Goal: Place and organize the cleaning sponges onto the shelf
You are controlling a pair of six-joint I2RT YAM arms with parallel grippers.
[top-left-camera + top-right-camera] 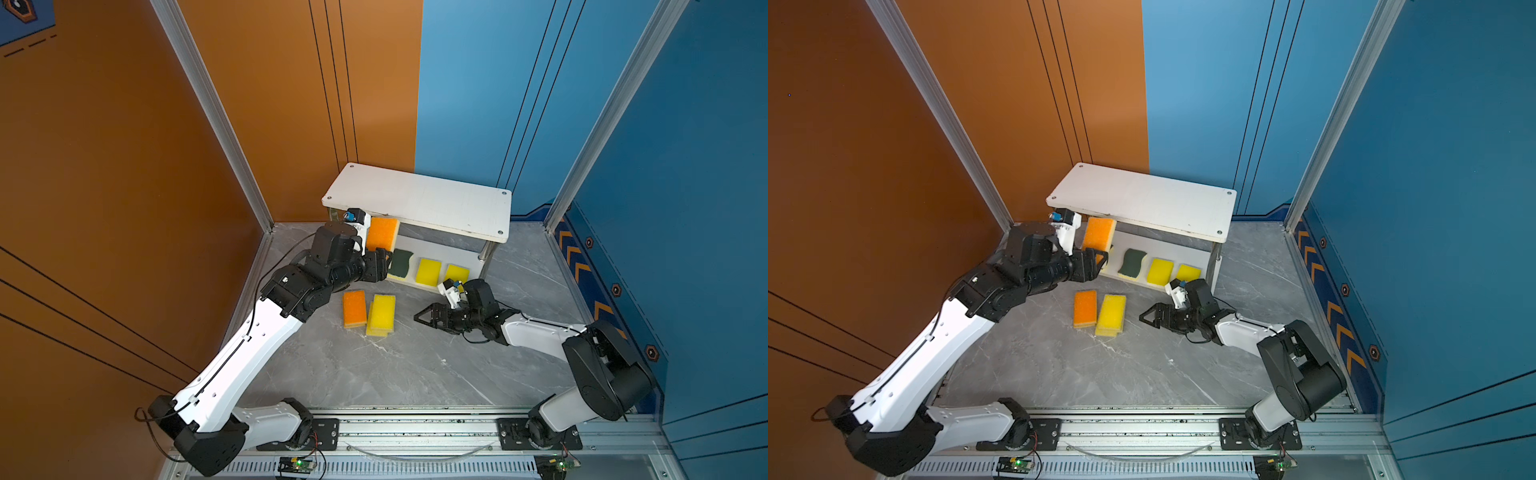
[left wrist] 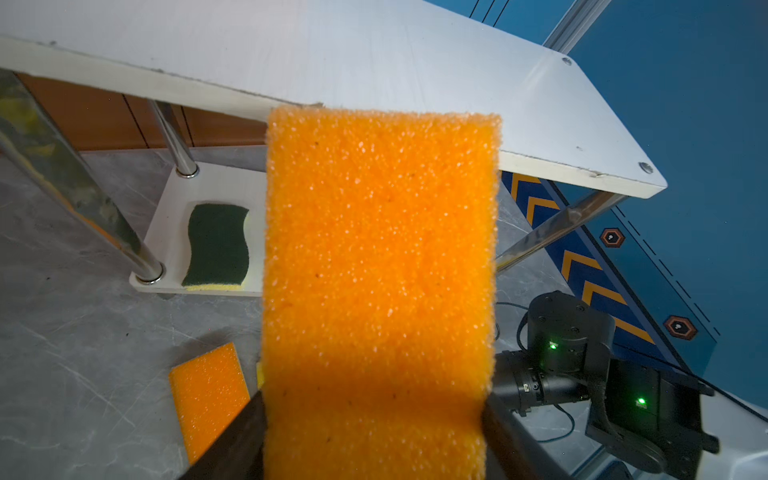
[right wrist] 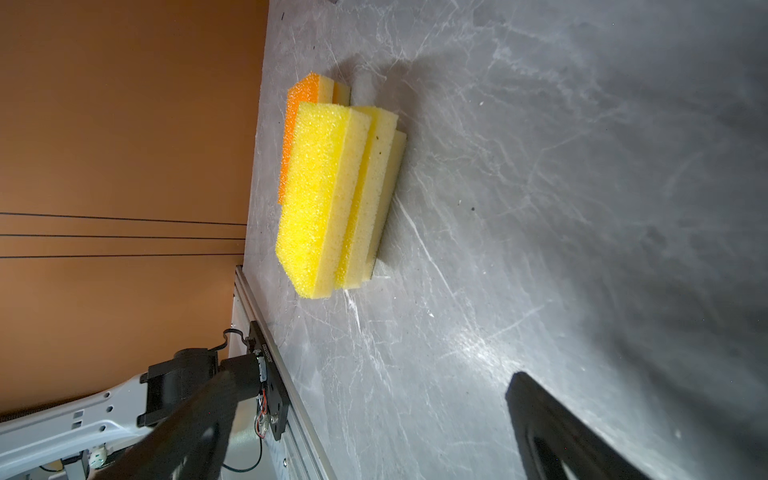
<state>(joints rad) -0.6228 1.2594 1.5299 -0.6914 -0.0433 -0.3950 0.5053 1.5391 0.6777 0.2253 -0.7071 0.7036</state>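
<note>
One shelf (image 1: 419,199) serves as landmark, its lower board carrying a green pad and two yellow sponges. The left gripper (image 1: 380,259) clamps the orange sponge (image 1: 382,232), long axis aimed at the shelf's left front edge. The right gripper (image 1: 430,318), spread wide and empty, sits before the shelf near the floor sponges (image 1: 368,313).

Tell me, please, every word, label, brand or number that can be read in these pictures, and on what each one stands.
No text can be read in any view.
Mounting plate at the arm's base: a small white label with print, too small and blurred to read.
Held orange sponge, shelf, green scouring pad: no print visible.
Blue wall panel: only chevrons and hexagon badges, no letters.
</note>
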